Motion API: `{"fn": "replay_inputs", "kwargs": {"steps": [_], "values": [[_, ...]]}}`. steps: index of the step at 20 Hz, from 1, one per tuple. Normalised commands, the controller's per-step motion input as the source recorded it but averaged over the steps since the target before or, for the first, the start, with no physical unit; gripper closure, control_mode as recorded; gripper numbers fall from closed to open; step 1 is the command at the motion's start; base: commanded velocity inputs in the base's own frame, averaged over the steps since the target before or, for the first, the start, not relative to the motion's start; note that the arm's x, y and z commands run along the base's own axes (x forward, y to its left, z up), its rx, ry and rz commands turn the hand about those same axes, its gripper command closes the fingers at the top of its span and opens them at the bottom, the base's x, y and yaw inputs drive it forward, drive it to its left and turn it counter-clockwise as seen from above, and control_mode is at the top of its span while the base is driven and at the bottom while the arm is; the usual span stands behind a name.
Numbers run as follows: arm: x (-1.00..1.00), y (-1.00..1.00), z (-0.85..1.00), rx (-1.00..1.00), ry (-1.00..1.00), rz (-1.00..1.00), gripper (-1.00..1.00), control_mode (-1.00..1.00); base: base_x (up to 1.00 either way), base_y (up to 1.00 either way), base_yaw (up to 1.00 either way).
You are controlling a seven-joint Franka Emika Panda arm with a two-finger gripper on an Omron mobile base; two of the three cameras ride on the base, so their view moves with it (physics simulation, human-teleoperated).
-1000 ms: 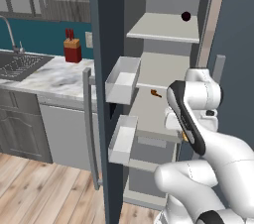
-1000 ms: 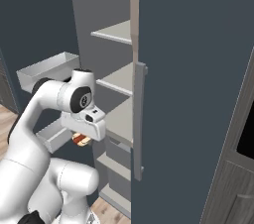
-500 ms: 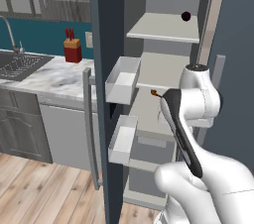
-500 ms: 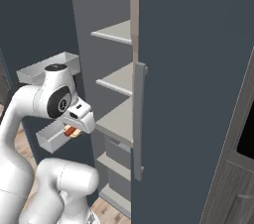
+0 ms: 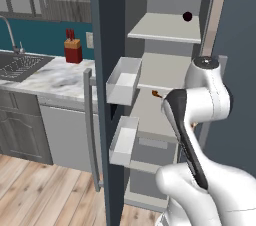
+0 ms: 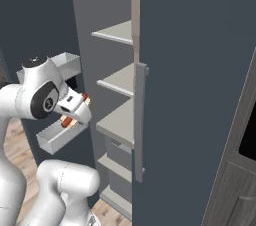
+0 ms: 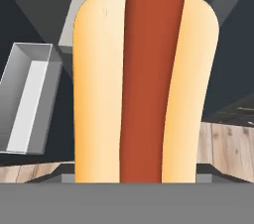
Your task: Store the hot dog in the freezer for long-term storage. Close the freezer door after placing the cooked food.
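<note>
Sausage and bun loom large in our hand view: the long tan bun with its orange-red sausage, the hot dog (image 7: 145, 84), stands lengthwise straight ahead of the camera, which we read as the two-finger gripper (image 6: 74, 112) being clamped on it near its lower end. We cannot see the fingertips themselves, since the bun covers them, so the grasp is a judgement from how the food hangs off the hand in the right base view (image 6: 75, 111).

We hold it in front of the tall narrow slate-blue freezer (image 5: 165, 70), just outside its opening and near the level of the middle pale grey shelves (image 5: 157, 107). That height suits a straight push inward onto a flat shelf rather than a drop from above.

The slate-blue freezer door with its long grey bar handle (image 5: 90, 125) stands swung wide open, its white bins (image 5: 123, 81) facing the arm, so the way in is free. A small dark round item (image 5: 187, 16) sits on the upper shelf, well apart from where we aim.
</note>
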Motion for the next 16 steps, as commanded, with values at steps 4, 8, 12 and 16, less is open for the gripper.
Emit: {"fn": "replay_inputs", "kwargs": {"steps": [4,8,12,16], "values": [[0.0,0.0,0.83,-0.05,-0.13,0.0,1.0,-1.0,0.0,0.0,0.0],[0.0,0.14,0.73,-0.07,-0.1,-0.12,1.0,-1.0,0.0,0.0,0.0],[0.0,0.0,0.49,0.0,-0.15,-0.17,1.0,-1.0,0.0,0.0,0.0],[0.11,0.0,0.45,0.0,-0.28,-0.11,1.0,-1.0,0.0,0.0,0.0]]}}
